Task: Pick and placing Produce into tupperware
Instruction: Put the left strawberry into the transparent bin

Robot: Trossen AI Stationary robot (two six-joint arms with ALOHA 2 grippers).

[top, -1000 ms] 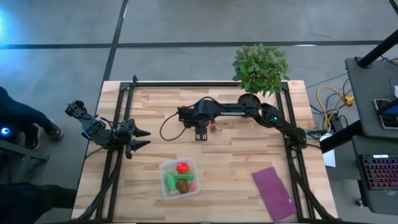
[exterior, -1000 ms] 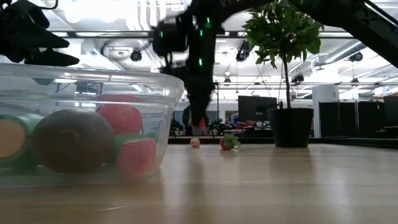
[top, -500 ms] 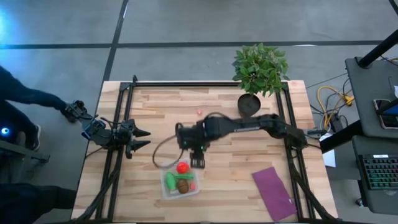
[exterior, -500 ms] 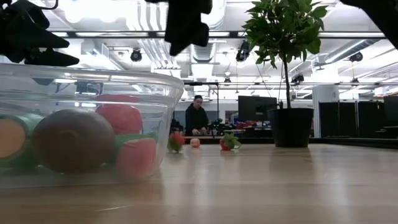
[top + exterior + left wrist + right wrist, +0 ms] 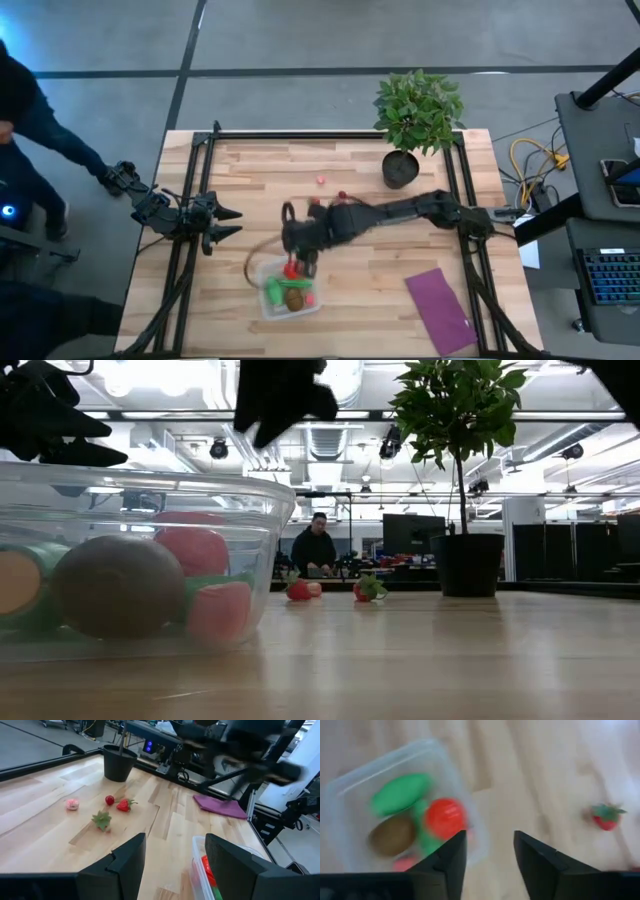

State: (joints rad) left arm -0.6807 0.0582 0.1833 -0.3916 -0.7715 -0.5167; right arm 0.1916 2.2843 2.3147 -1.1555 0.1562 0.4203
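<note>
Right gripper (image 5: pixel 297 262) over the tupperware (image 5: pixel 270 300), fingers spread and empty.
Left gripper (image 5: pixel 226 222) waits spread at the table's left edge.

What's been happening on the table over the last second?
The right gripper swung from mid-table, near the small red pieces, to above the tupperware, fingers apart and empty. A strawberry now lies on the wood. The left gripper, tupperware and purple cloth stayed put.

Right gripper (image 5: pixel 297 262) hangs mid-table, jaws parted; left gripper (image 5: pixel 228 222) waits at the edge, jaws parted.
</note>
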